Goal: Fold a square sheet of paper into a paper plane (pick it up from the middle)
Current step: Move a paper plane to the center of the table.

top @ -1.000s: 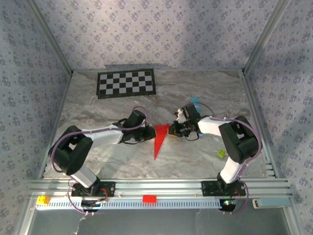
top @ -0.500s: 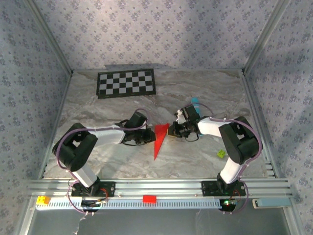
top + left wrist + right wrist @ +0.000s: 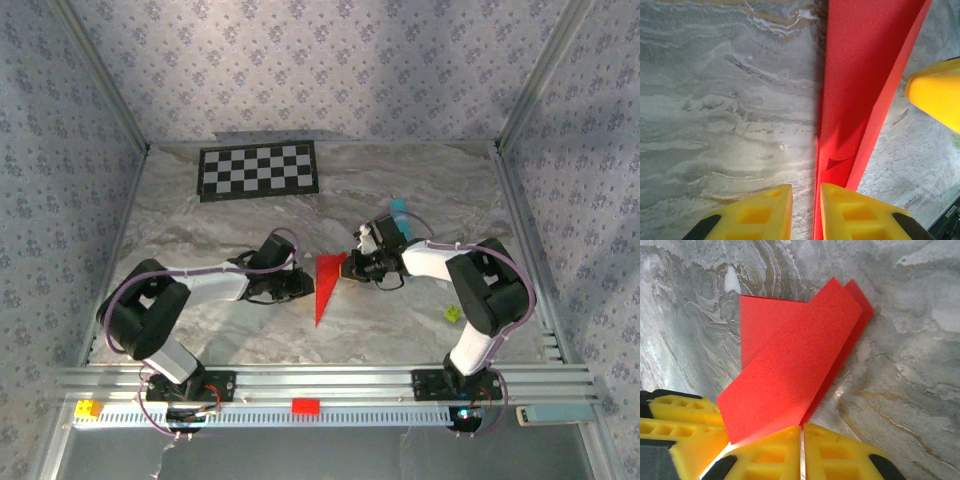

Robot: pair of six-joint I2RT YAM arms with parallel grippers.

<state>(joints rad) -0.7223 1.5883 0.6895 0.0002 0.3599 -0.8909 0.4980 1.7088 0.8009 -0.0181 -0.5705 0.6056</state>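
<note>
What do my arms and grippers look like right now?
The left arm and right arm match: black joint housings, white link covers, lilac cables looping alongside. The left gripper and right gripper have chunky yellow fingers with rectangular cut-outs and black backing.

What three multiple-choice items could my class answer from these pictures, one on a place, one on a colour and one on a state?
1. Where is the red paper?
A. In the far left corner
B. Between the left tool and the right tool
C. Raised high overhead

2. What colour are the tools' fingers?
A. Blue
B. White
C. Yellow

3. What state is the red paper in?
A. Folded into a narrow pointed shape
B. A flat, unfolded square
C. Crumpled into a ball

Answers:
1 B, the top view shows it lying with a tool at either side.
2 C, both wrist views show yellow fingers.
3 A, the top view shows a slim triangle and the right wrist view shows layered flaps.
</note>
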